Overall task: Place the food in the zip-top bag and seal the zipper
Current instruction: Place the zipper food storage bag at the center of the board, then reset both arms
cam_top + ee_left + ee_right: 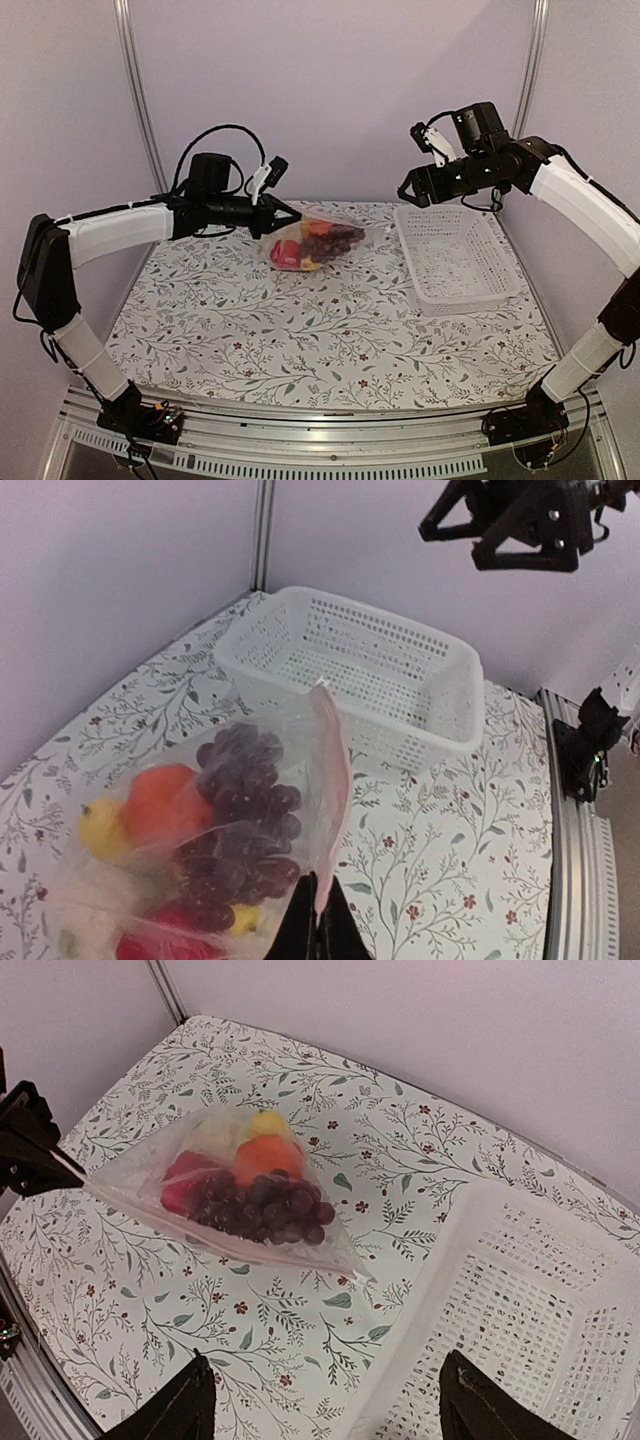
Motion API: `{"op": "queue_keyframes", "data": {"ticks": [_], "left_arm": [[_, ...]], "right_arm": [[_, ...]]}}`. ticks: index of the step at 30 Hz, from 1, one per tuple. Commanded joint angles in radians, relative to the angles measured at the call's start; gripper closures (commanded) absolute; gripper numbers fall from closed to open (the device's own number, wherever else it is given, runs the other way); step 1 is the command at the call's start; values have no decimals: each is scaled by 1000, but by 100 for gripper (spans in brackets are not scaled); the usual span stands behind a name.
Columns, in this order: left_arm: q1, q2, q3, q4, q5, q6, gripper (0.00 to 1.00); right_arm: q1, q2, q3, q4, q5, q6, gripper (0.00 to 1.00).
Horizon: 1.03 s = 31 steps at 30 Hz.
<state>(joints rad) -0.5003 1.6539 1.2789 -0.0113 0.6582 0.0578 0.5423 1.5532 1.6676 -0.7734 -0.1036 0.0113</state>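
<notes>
The table [300, 350] wears a leaf-print cloth. Back at its middle, the left gripper [320, 932] is clamped tight on the bag [340, 222], pinching one end of the pinkish zipper [335, 770]. The strip runs taut from the fingertips to the bag's far corner. I cannot tell whether it is pressed closed all along.

The food [250, 1185] is inside, bunched low. The grapes [245, 810] lie against the zipper side, with the orange ball [165, 800] next to them. A yellow piece [100, 825] is behind that, and a red piece [160, 945] and a cream lump [80, 910] sit nearest the camera. I cannot tell whether the loaded end rests on the cloth.

Just right of the bag's free corner, not touching it, stands the basket [455, 290], between the right arm and the bag. Above its far left corner hovers the right gripper [325, 1410], jaws spread wide with nothing between them. Behind everything is a pale wall [340, 90].
</notes>
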Motion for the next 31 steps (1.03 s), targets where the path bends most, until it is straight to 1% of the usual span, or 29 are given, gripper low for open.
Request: {"op": "queue_keyframes", "data": {"ticks": [1, 4, 5, 6, 9, 10, 11, 12, 13, 15, 18, 22, 25, 26, 28, 31], "left_arm": [[-114, -94, -124, -131, 46, 72, 100], [-158, -171, -235, -162, 45, 45, 100], [-165, -203, -263, -169, 39, 31, 98], [-173, -234, -287, -177, 32, 22, 93], [-183, -322, -315, -217, -34, -6, 57], [-183, -350, -312, -229, -64, -7, 45], [-182, -373, -302, -243, -105, -9, 28], [-182, -391, -287, -261, -150, -8, 17], [-179, -404, -267, -275, -183, -3, 12], [-172, -417, -231, -281, -271, -13, 7], [-155, -381, -134, -288, -482, -68, 1], [-124, -262, 111, -382, -717, -178, 0], [-112, -229, 232, -390, -874, -222, 0], [-101, -217, 276, -408, -905, -266, 0], [-72, -199, 346, -432, -910, -296, 0], [-59, -200, 372, -418, -935, -298, 0]], "right_arm": [[-2, -9, -26, 33, -25, 37, 24], [-2, -8, -30, 40, -30, 44, 24], [-2, -8, -33, 43, -29, 47, 23], [-2, -11, -34, 49, -25, 49, 23], [-1, -20, -50, 69, -1, 64, 20], [-2, -23, -52, 75, 13, 74, 15], [-1, -26, -52, 83, 29, 82, 10], [-4, -28, -51, 91, 44, 92, 5], [-6, -35, -49, 100, 61, 100, 2], [-14, -44, -47, 121, 88, 129, 1], [-39, -68, -55, 182, 114, 190, 1], [-45, -82, -20, 226, 311, 242, 1], [-45, -87, 30, 248, 438, 231, 1], [-46, -91, 44, 260, 477, 217, 1], [-45, -111, 65, 301, 514, 174, 1], [-45, -145, 67, 353, 534, 113, 1]]}}
